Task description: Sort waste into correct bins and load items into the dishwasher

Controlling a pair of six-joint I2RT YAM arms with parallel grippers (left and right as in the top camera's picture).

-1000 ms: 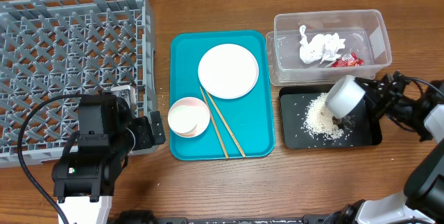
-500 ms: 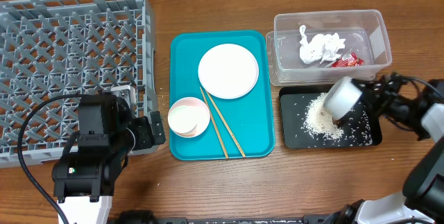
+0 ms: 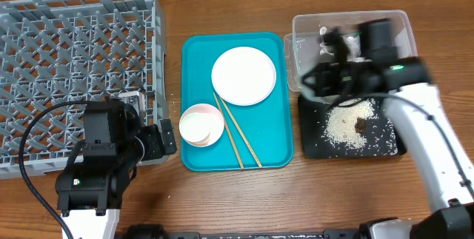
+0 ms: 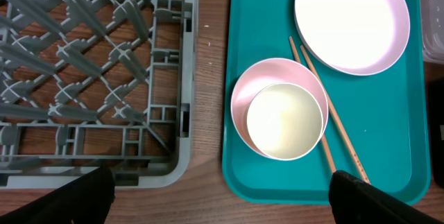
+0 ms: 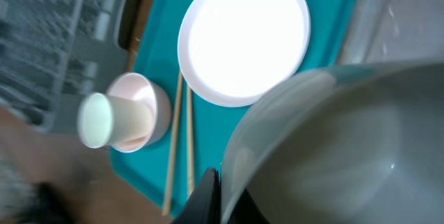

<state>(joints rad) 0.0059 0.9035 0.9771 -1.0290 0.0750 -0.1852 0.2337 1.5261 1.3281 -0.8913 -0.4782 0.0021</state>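
— What could go wrong here?
— The left pincer [image 4: 222, 195] is spread empty beside the rack [image 3: 74, 54]. The grey bowl [image 5: 333, 148], clamped by its rim in the right pincer [image 3: 326, 78] near the tub [image 3: 406, 26], could be knocked against the plate [image 3: 244, 75] when carried rackward

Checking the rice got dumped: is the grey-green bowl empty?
Empty, as far as shown: the grey-green bowl has a bare inside in the right wrist view; the rice lies on the black tray.
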